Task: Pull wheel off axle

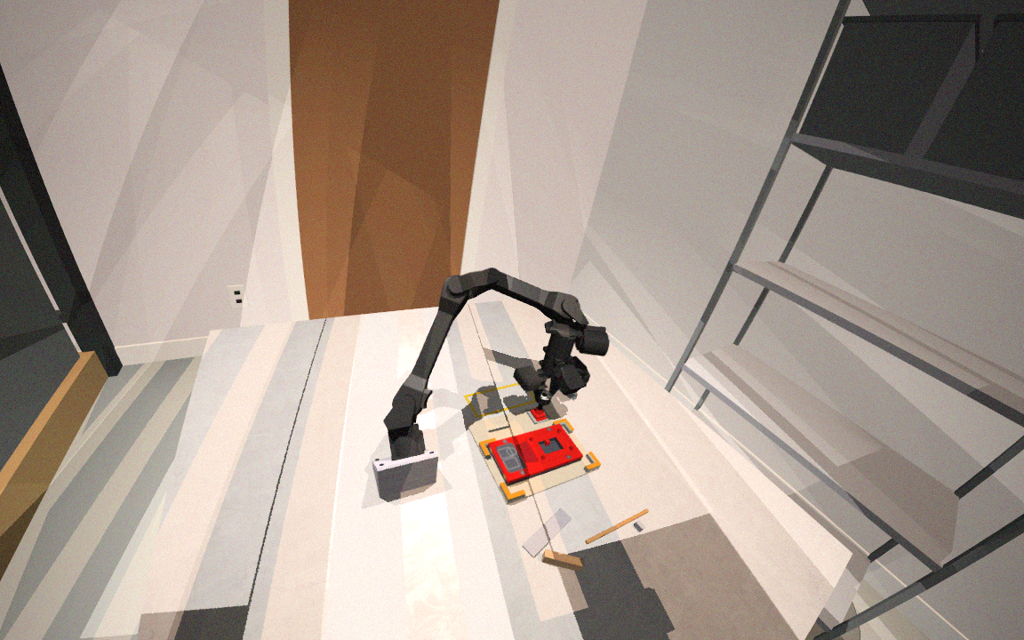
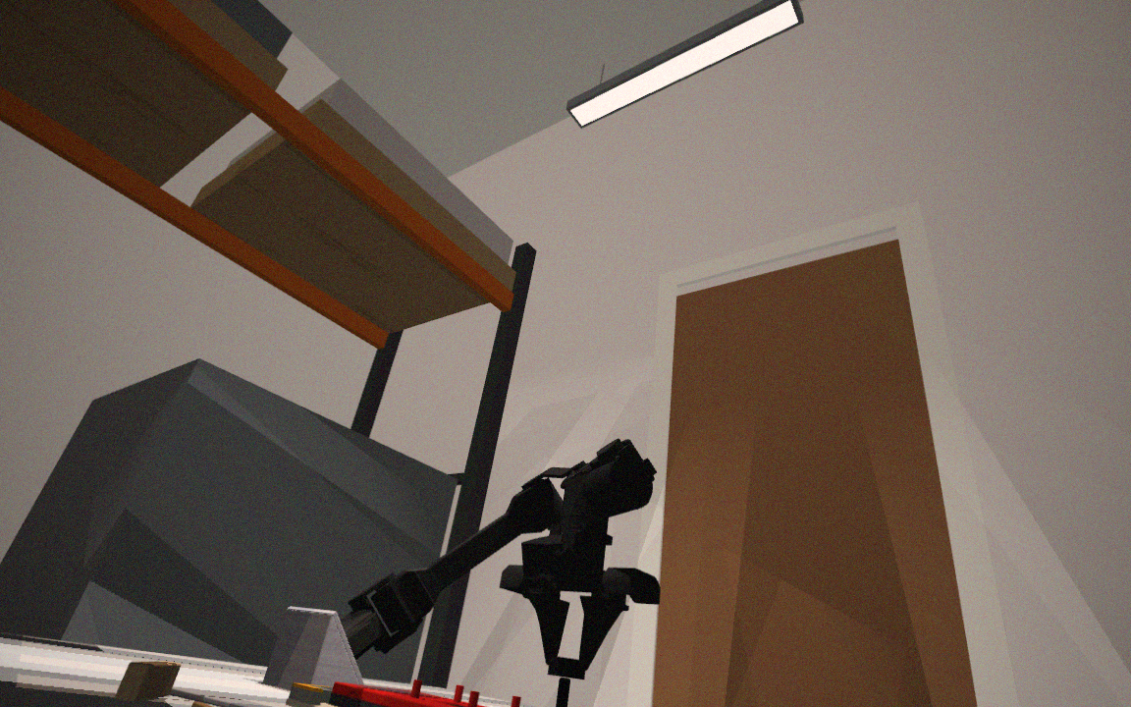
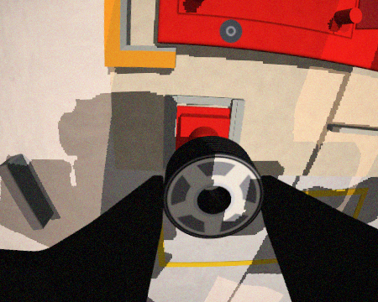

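My gripper point(image 1: 544, 393) point(image 2: 567, 664) point(image 3: 212, 185) points down and is shut on the black wheel point(image 1: 545, 396) point(image 2: 565, 671) point(image 3: 210, 226) with a grey spoked hub, gripped by its sides. The wheel is level, high over the red base block point(image 1: 538, 415) point(image 3: 203, 121). The dark upright axle point(image 2: 563, 692) stands right below it in the exterior view, its top at the wheel's underside; I cannot tell whether it is fully clear. The marked area is a yellow outline point(image 1: 492, 389) point(image 3: 218, 263) beside the base, partly hidden by the arm and wheel.
A red board point(image 1: 564, 457) point(image 2: 358, 691) point(image 3: 260, 42) with upright pegs lies beside the axle base, between orange corner brackets point(image 1: 512, 492) point(image 3: 139, 59). A grey block point(image 3: 29, 193) lies left in the wrist view. A wooden block point(image 1: 562, 559) and a stick point(image 1: 617, 525) lie nearer the top camera.
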You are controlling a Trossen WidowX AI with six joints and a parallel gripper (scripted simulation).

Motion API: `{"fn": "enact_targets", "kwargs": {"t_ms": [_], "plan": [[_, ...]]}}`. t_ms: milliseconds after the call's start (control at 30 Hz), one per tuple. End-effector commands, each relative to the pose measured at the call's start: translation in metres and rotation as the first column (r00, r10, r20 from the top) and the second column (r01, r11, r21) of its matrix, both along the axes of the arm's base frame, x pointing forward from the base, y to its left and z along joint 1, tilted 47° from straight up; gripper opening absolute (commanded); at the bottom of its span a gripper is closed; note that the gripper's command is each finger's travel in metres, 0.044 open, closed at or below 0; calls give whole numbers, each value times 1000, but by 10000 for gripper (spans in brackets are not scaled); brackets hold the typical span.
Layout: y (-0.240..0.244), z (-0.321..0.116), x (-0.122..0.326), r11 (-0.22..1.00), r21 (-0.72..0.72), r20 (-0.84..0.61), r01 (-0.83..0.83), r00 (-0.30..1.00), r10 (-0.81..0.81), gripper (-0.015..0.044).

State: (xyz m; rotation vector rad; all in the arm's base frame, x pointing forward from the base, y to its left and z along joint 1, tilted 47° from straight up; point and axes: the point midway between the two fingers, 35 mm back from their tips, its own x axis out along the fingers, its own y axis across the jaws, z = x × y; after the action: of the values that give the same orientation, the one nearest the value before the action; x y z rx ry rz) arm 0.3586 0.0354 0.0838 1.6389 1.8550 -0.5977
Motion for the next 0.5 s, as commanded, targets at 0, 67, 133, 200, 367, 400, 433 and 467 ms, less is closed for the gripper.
{"fn": "enact_targets", "kwargs": {"t_ms": [0, 67, 133, 200, 367, 400, 433, 467], "plan": [[-3, 1, 0, 1000, -4, 2, 0, 1000, 0, 0], [-3, 1, 0, 1000, -3, 2, 0, 1000, 0, 0], [-4, 2, 0, 1000, -3, 2, 0, 1000, 0, 0], [-6, 4, 0, 1000, -4, 2, 0, 1000, 0, 0], [-15, 14, 2, 1000, -4, 2, 0, 1000, 0, 0], [-17, 16, 2, 1000, -4, 2, 0, 1000, 0, 0], [-20, 19, 2, 1000, -5, 2, 0, 1000, 0, 0], [-22, 21, 2, 1000, -5, 2, 0, 1000, 0, 0]]}}
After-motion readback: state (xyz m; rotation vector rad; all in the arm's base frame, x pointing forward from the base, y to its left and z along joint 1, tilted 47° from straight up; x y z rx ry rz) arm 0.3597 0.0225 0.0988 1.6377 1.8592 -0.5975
